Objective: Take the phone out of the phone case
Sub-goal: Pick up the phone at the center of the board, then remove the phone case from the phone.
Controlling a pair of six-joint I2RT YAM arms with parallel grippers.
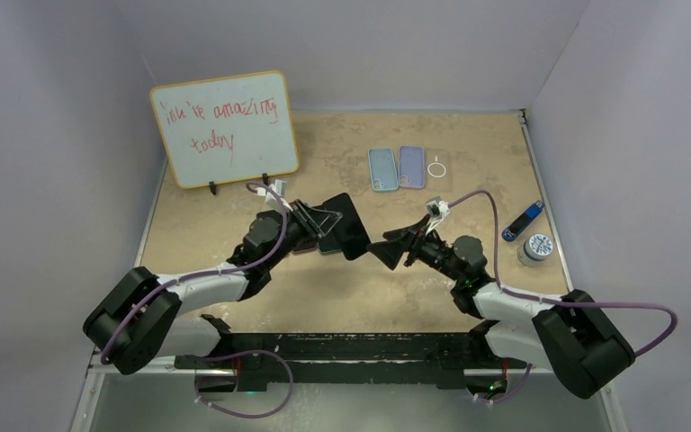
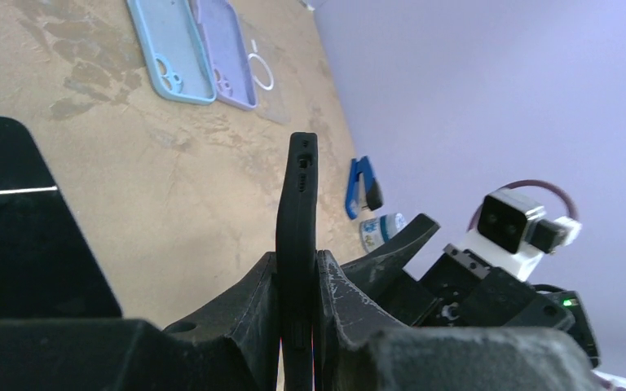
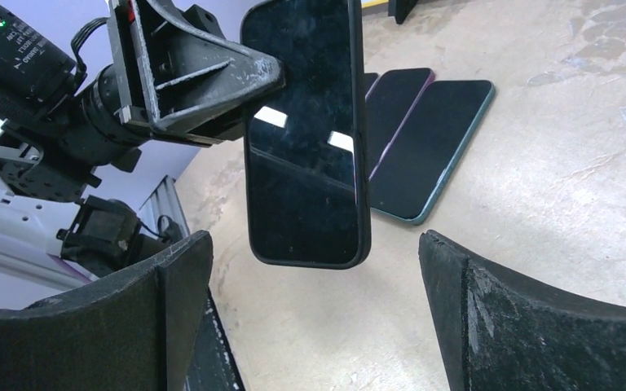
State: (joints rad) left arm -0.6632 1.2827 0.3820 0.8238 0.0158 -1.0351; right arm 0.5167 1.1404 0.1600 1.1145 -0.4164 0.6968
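Note:
A black phone [image 3: 301, 138] sits inside its black phone case [image 3: 362, 163], screen toward the right wrist camera. It hangs above the table [image 1: 324, 297], held tilted, screen up. My left gripper [image 2: 297, 277] is shut on the case [image 2: 297, 204], seen edge-on between its fingers [image 2: 249, 305]. From above, the cased phone [image 1: 349, 225] sticks out of the left gripper [image 1: 324, 225]. Just right of it and apart from it, my right gripper [image 1: 387, 252] stands wide open. In the right wrist view the right gripper [image 3: 314, 277] has its fingers [image 3: 171, 309] either side of the phone's lower end, below it and not touching.
Three dark phones [image 3: 428, 151] lie on the table behind the held one; one shows in the left wrist view [image 2: 16, 236]. Light blue [image 1: 381, 169], purple [image 1: 411, 166] and clear [image 1: 438, 168] cases lie farther back. A whiteboard [image 1: 225, 126] stands back left. A blue gadget [image 1: 522, 220] and a round tin [image 1: 536, 247] lie right.

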